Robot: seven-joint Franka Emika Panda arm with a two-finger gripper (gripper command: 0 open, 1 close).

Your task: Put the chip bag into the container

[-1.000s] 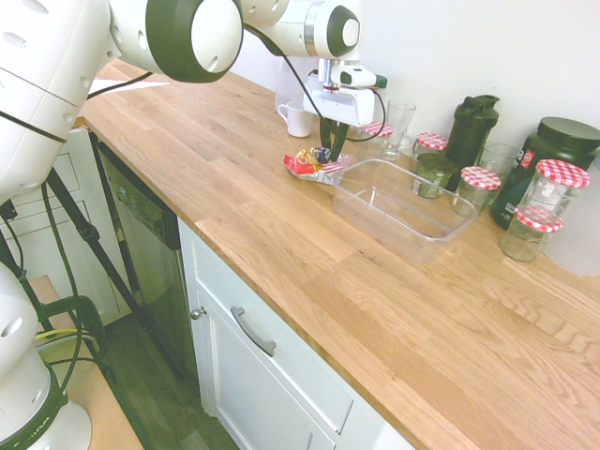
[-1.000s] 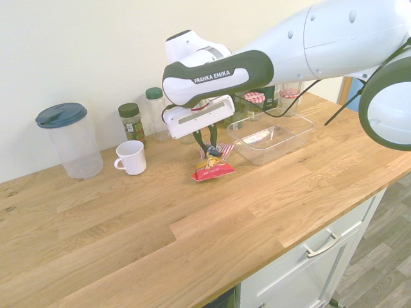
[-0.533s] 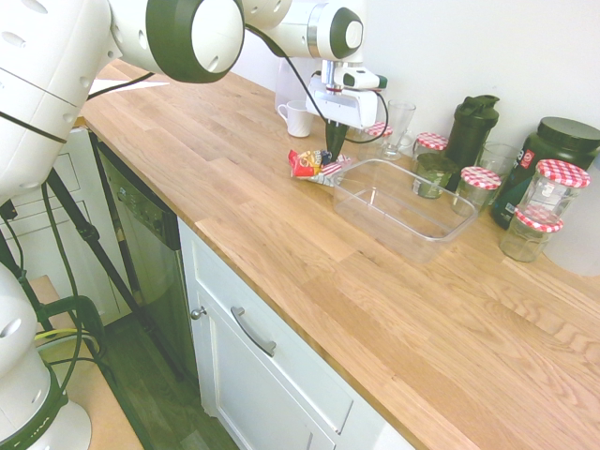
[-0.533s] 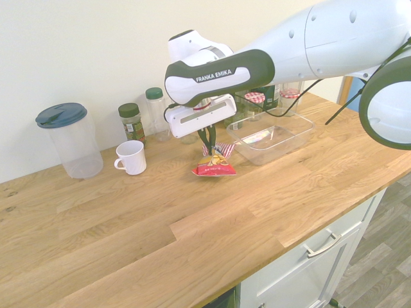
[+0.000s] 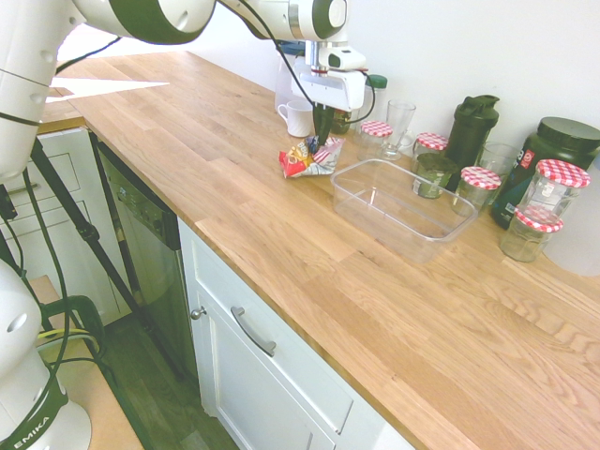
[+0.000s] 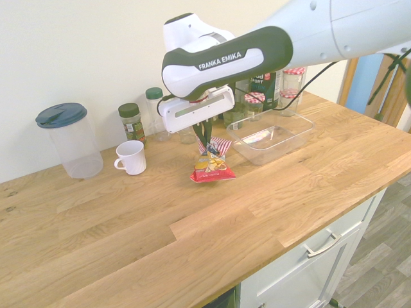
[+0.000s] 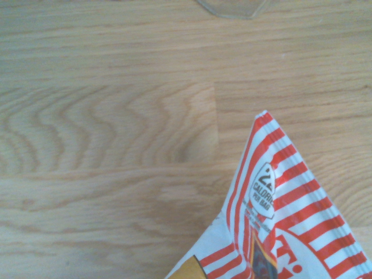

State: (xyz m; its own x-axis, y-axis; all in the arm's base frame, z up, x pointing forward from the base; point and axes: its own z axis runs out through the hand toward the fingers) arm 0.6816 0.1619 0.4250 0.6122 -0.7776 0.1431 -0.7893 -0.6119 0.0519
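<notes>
Several kitchen things line the back of the desk (image 5: 281,253). Going left to right in the first exterior view, a white mug (image 5: 298,119) stands behind the chip bag (image 5: 306,161). The pincer (image 5: 319,144) is pressed together on the bag's striped upper end, above the desk and just beside the clear tub (image 5: 375,231). The tub's near wall stands between the bag and its inside. Behind the tub come a tall glass (image 5: 400,122), a dark shaker (image 5: 471,136) and a big black canister (image 5: 548,155), with jars in red-checked lids (image 5: 530,232) among them.

Compared with half a second ago, the bag has shifted left in that view, slightly away from the tub, and it hangs more upright; the tub has stayed put.

On the left, a steel-fronted appliance (image 5: 155,262) sits under the pale wood surface, then a white cupboard (image 5: 272,366) with a curved metal handle (image 5: 251,333). Dark boards (image 5: 173,412) cover the floor below, and a plain white wall (image 5: 441,47) rises behind everything.
</notes>
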